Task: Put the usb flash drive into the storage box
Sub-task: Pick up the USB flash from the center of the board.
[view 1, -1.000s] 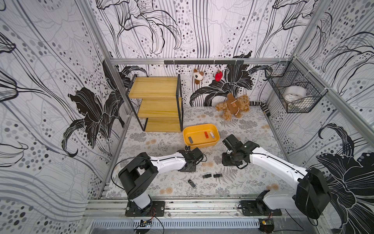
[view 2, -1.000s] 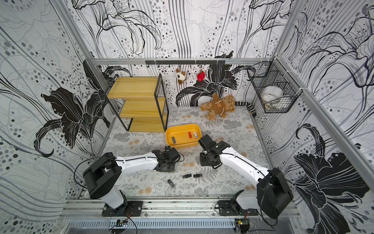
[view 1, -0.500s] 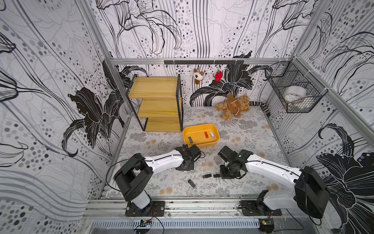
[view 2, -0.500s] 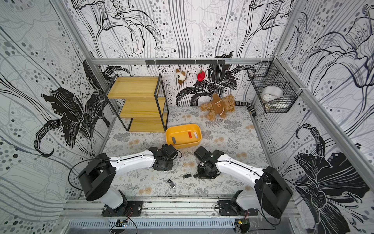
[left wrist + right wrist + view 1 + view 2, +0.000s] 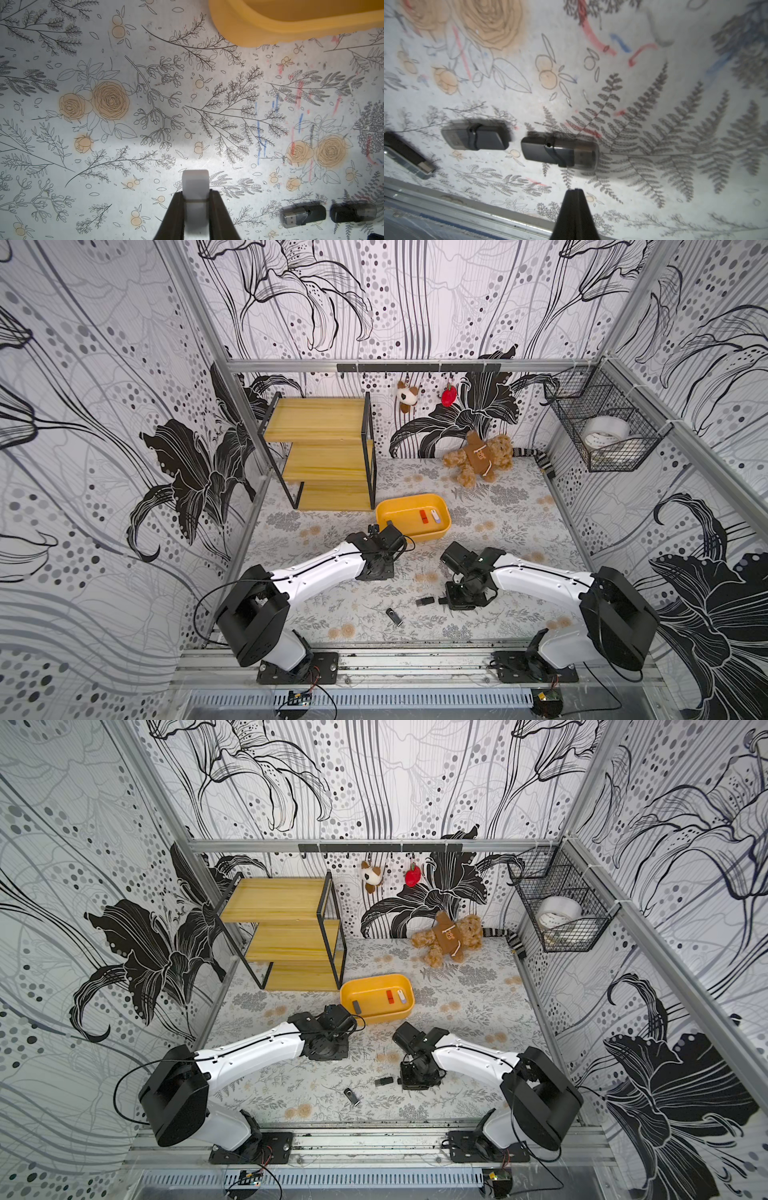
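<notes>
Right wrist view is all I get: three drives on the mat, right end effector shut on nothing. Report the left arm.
Observer: Left end effector is shut on a white piece.
Operator: Locate the box.
Observer: Box stands just ahead of the left end effector; the piece is short of its rim.
Operator: List its contents.
Observer: A red drive, a white drive and a grey drive.
</notes>
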You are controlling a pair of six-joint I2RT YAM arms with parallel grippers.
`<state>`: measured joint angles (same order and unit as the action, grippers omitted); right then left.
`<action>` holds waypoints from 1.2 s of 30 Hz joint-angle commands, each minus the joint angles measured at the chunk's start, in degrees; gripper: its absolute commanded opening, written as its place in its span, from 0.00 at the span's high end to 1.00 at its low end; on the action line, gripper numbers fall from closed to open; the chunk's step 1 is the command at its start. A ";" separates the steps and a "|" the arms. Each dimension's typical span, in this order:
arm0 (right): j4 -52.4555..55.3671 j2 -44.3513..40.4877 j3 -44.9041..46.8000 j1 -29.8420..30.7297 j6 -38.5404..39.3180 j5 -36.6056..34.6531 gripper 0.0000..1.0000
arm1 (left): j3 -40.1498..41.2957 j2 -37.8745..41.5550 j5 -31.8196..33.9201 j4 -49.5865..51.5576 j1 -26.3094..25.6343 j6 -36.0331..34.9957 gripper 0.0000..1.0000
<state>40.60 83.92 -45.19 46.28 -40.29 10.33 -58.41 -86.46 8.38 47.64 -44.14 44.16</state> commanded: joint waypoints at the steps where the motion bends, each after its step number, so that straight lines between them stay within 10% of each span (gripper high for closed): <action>1: 0.88 0.95 -0.74 0.30 0.38 0.04 1.00 | 0.42 1.48 1.37 0.95 0.60 -0.68 1.00; 30: 6.96 9.85 -12.69 -0.22 2.95 -15.31 1.00 | 2.87 3.48 1.29 0.79 0.83 -0.08 1.00; 36: 5.73 4.56 -10.98 0.01 2.69 -12.99 0.61 | 2.88 3.01 1.29 0.57 1.00 -0.30 1.00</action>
<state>45.19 91.92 -57.28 46.22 -38.02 -3.03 -56.10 -84.42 8.43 48.23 -43.44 44.18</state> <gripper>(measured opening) 0.346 0.200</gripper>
